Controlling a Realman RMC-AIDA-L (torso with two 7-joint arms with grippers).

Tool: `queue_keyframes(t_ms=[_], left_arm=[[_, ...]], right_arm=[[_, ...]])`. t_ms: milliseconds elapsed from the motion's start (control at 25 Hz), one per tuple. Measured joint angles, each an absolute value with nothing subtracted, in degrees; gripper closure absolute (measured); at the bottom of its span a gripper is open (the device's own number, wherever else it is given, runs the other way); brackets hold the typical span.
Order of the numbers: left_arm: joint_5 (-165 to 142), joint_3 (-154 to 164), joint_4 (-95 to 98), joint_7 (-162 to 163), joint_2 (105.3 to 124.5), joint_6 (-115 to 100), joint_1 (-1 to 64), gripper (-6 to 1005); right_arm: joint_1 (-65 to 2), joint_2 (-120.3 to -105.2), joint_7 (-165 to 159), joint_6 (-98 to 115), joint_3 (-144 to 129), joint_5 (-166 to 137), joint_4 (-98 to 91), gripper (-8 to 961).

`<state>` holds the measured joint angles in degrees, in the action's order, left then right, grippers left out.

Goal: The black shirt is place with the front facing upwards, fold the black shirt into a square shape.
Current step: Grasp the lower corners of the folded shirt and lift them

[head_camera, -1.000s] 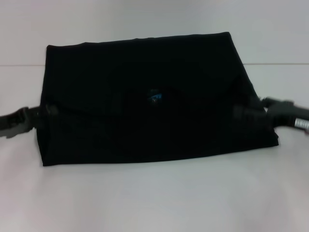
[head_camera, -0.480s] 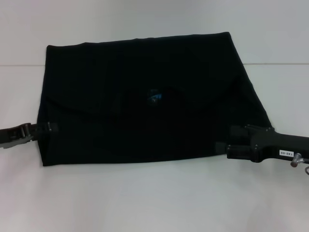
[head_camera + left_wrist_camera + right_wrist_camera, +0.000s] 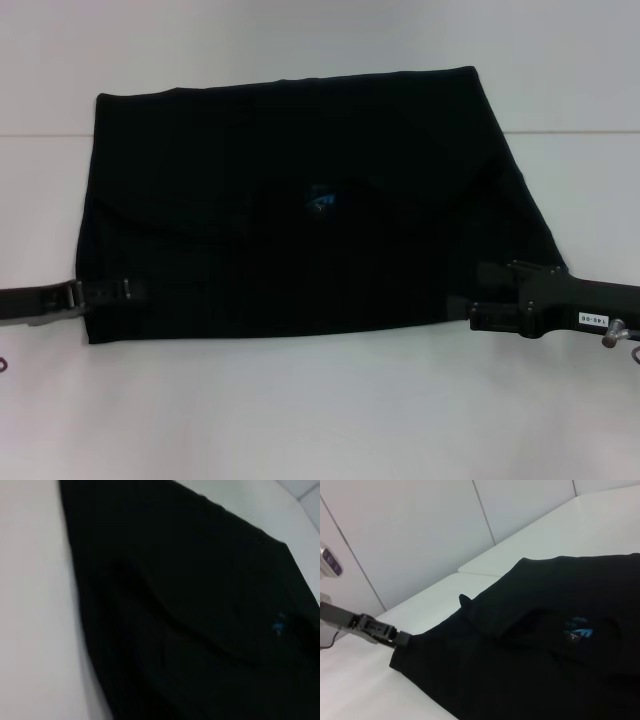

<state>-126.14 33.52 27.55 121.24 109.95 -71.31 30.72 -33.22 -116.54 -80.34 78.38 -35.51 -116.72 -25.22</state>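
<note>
Since half a second ago, my left gripper (image 3: 118,291) has pushed further in over the shirt's (image 3: 300,200) near-left corner; before, it sat at the very edge. A second ago both grippers were higher on the side edges, and the right gripper (image 3: 470,305) has since dropped to the near-right corner, where it has stayed almost unchanged for the last half second. The near-right corner of the cloth has gone from being in view to being hidden beneath the right gripper.

The shirt lies on the white table (image 3: 320,410), folded into a wide dark trapezoid, broader along the near edge, with the blue label (image 3: 320,198) showing near the middle. The left gripper rests on the near-left corner, reaching in from the left. The right gripper sits at the near-right corner, reaching in from the right, its tip over the cloth. The right gripper's fingers are apart, not clamped on the fabric. I cannot tell whether the left gripper's fingers are apart or clamped on the fabric; black on black hides them.

From the right wrist, I see the left gripper (image 3: 402,639) touching the near-left corner of the shirt (image 3: 530,650).
</note>
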Motion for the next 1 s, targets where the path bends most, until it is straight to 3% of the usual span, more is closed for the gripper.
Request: queue_keyframes(t_ms=[520, 640, 760, 1000], left_arm=[[-129.59, 34.47, 27.85, 123.31, 109.83, -73.26, 31.16, 219], [-130.19, 34.54, 27.89, 123.5, 109.8, -73.45, 31.31, 281], [-130.38, 34.55, 27.9, 123.5, 109.75, -73.72, 31.39, 343], [-130.44, 34.53, 27.89, 123.37, 109.58, -74.46, 31.55, 578]], right_arm=[[-32.93, -116.21, -81.06, 78.56, -35.2, -116.71, -25.22, 7], [-32.66, -115.64, -83.73, 78.54, -35.15, -116.71, -26.03, 7], [-32.76, -114.28, -91.04, 78.39, -35.55, -117.62, -28.13, 8], [-37.18, -109.73, -118.78, 78.09, -35.74, -131.21, -35.57, 8]])
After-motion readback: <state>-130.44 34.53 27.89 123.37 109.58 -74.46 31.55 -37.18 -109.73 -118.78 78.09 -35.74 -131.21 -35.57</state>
